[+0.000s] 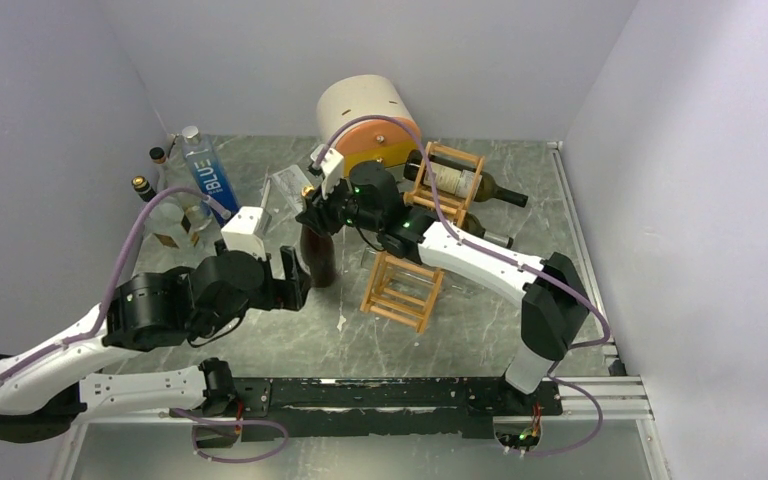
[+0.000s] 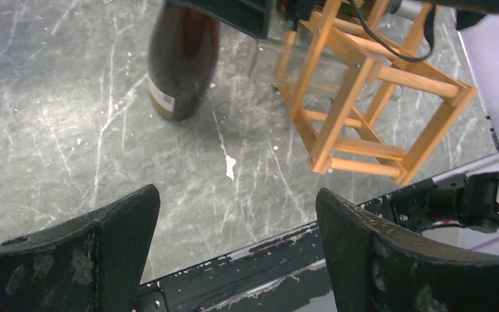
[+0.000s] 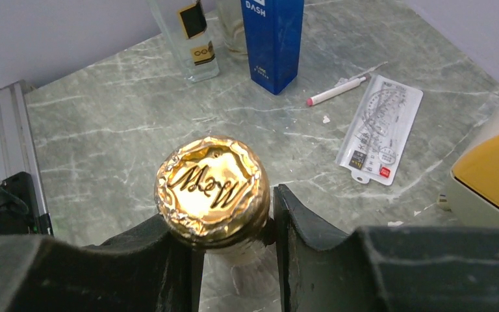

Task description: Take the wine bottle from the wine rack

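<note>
The right pincer (image 3: 230,227) pinches the gold-foil top of the wine bottle (image 3: 211,188), its fingers pressed against both sides of the neck. The dark bottle is upright with its base at the grey marbled surface (image 1: 290,345). It is off the wine rack (image 1: 400,288), just beside it at the rack's 9 o'clock in the top view. The left pincer (image 2: 237,224) is spread wide and holds nothing, near the bottle at its 8 o'clock.
</note>
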### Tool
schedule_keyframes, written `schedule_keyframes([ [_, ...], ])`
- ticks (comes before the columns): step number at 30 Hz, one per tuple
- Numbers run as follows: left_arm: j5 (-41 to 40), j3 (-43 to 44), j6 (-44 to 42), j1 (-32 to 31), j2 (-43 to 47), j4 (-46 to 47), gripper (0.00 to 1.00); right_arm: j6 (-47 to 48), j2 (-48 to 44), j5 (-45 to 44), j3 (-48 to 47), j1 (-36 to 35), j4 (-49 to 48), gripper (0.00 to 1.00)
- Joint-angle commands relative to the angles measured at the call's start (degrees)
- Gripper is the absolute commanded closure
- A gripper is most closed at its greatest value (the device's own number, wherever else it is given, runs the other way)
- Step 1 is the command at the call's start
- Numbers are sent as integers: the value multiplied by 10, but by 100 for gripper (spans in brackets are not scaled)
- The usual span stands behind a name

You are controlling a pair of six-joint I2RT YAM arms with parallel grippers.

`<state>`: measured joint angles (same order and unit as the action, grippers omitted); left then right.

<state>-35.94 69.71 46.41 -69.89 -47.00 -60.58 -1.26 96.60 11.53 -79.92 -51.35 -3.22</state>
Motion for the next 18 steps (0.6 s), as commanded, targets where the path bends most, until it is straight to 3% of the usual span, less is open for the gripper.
schedule_keyframes([
  [1,21,-11,-51,51,-10,57,7,11,-61,20,-20,-8,-156,100],
  [3,91,-19,-101,124,-19,95,7,9,-53,28,-30,-10,-145,100],
  [6,217,-14,-180,291,-39,135,7,2,-42,26,-40,-12,-132,93],
  [7,238,-6,-193,321,-41,143,7,0,-40,21,-39,-12,-129,90],
  [10,249,15,-205,348,-31,158,7,-8,-43,-4,-27,-12,-128,75],
  [13,243,24,-209,351,-25,166,7,-8,-47,-13,-26,-13,-110,71],
  [18,253,81,-217,353,-71,166,7,-19,-43,-33,-54,-13,-51,42],
])
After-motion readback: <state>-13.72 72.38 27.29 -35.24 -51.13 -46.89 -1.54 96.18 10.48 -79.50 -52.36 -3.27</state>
